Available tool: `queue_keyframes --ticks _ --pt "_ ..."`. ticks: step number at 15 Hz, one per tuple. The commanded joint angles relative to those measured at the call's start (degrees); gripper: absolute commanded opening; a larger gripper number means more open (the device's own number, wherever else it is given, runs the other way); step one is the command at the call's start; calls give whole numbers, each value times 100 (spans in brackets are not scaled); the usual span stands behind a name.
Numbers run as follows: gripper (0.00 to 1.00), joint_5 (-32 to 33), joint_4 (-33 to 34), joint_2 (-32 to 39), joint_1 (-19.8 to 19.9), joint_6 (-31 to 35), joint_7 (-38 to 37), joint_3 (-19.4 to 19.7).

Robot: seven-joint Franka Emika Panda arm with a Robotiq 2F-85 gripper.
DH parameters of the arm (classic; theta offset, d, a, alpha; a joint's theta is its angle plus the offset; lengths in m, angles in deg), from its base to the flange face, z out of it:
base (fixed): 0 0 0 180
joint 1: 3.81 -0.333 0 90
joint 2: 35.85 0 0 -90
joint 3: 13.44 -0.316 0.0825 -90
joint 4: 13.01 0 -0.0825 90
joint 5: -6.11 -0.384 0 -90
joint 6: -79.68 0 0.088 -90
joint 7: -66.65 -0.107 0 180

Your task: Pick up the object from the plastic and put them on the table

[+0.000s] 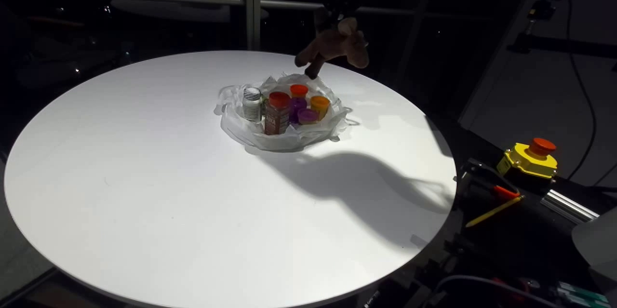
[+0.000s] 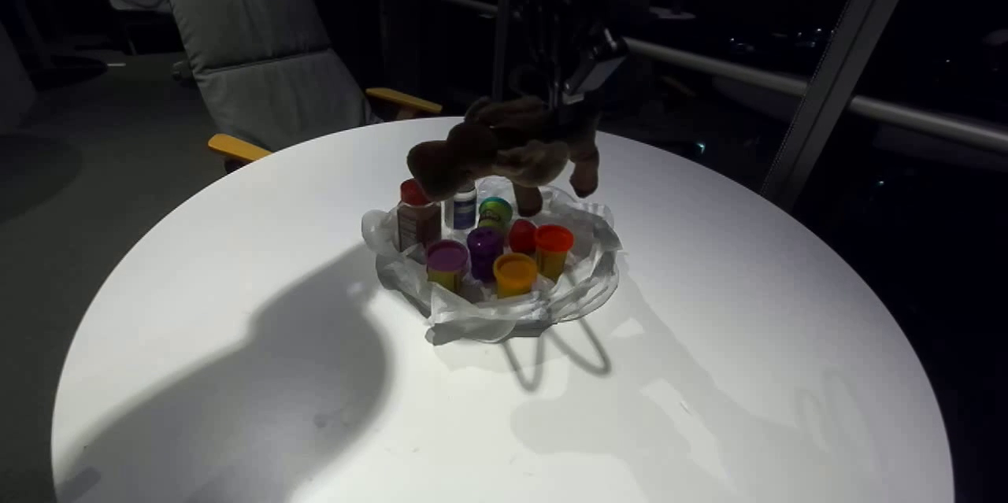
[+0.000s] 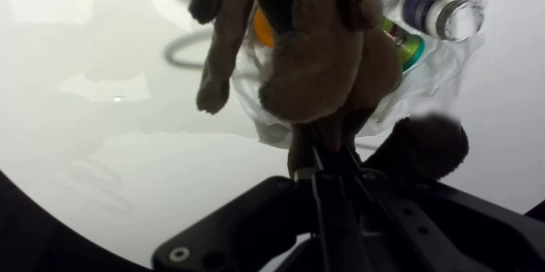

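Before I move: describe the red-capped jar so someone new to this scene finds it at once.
On the big round white table lies a crumpled sheet of translucent plastic. On it, beside the white bottle, stands the red-capped jar. It alone among the containers has a brown body, and it is taller than the tub with the orange-red lid.
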State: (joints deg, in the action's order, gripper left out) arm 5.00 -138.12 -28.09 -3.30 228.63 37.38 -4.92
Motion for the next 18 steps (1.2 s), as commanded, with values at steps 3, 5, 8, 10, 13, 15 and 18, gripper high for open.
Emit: queue_keyframes --ticks 3,5,8,10,13,15,18 --pt "1 1344 -508 -252 163 373 -1914 469" --pt "1 1904 -375 -74 206 245 -2571 607" --pt "2 2548 -167 205 213 28 -3328 735" --pt "3 2695 -50 393 191 -110 -3575 765" --pt "30 2639 113 650 172 -249 -3697 762" --pt "44 2560 205 782 160 -305 -3724 767" --pt "67 2552 256 842 121 -334 -3846 799"
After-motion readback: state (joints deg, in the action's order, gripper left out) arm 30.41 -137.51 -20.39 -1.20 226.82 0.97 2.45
